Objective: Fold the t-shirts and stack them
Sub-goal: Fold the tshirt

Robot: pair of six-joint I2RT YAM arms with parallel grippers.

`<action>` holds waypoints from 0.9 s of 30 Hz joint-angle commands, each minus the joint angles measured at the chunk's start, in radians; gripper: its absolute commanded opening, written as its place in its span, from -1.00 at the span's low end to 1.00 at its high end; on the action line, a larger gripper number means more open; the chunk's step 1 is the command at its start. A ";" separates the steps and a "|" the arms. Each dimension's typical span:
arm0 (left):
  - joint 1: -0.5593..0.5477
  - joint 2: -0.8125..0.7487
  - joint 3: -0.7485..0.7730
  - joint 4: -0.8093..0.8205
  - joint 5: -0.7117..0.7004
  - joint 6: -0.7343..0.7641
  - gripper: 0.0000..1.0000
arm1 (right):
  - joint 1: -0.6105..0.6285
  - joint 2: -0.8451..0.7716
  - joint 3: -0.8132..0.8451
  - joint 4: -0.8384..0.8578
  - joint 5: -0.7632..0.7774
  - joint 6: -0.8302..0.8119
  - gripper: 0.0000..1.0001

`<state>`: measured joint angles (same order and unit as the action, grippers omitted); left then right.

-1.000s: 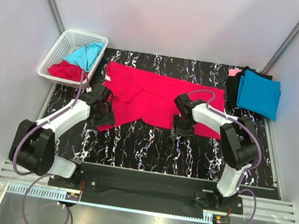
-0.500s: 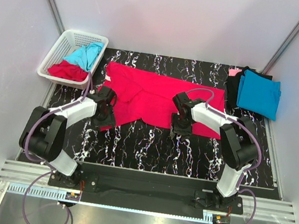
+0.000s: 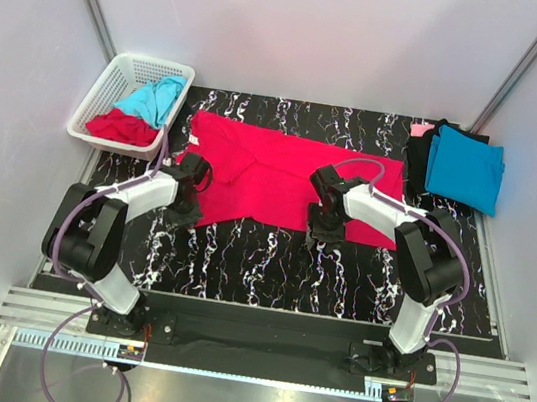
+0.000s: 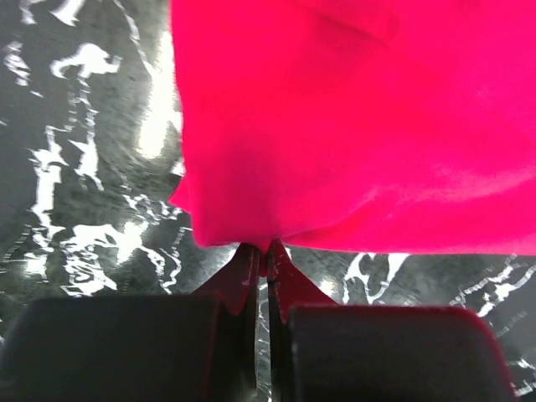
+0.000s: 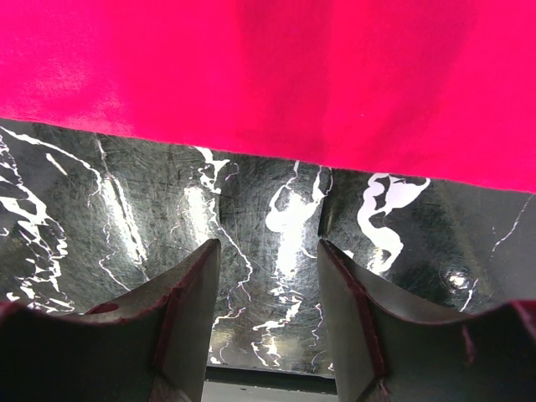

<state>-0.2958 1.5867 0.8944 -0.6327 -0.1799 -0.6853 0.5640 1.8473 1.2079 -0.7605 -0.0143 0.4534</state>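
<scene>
The red t-shirt (image 3: 272,176) lies spread on the black marbled desk (image 3: 269,262), rumpled at its middle. The left pincer (image 4: 266,255) has its tips closed tight on the hem at the near left corner, and the cloth spreads away ahead and to the right of them. The right pincer (image 5: 268,251) stands wide and holds nothing, over bare desk, with the shirt's straight near edge just ahead of it. Far to its right a folded turquoise t-shirt (image 3: 465,168) rests on a black t-shirt (image 3: 418,158). Beyond the left pincer, to its left, a white basket (image 3: 115,77) holds a crumpled turquoise shirt (image 3: 152,98) and a crumpled red shirt (image 3: 120,126).
</scene>
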 commanded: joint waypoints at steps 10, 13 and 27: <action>-0.022 -0.261 0.224 -0.105 0.238 0.067 -1.00 | 0.010 0.004 0.045 -0.014 0.037 0.021 0.13; -0.022 -0.239 0.313 -0.101 0.215 0.079 -1.00 | 0.011 0.006 0.048 -0.014 0.039 0.019 0.12; -0.012 0.312 0.581 -0.016 0.100 0.095 0.48 | 0.011 -0.003 0.053 -0.028 0.043 0.004 0.12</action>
<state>-0.3126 1.9503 1.4551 -0.6682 -0.0429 -0.5816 0.5648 1.8507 1.2251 -0.7780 0.0090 0.4572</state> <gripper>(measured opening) 0.734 0.563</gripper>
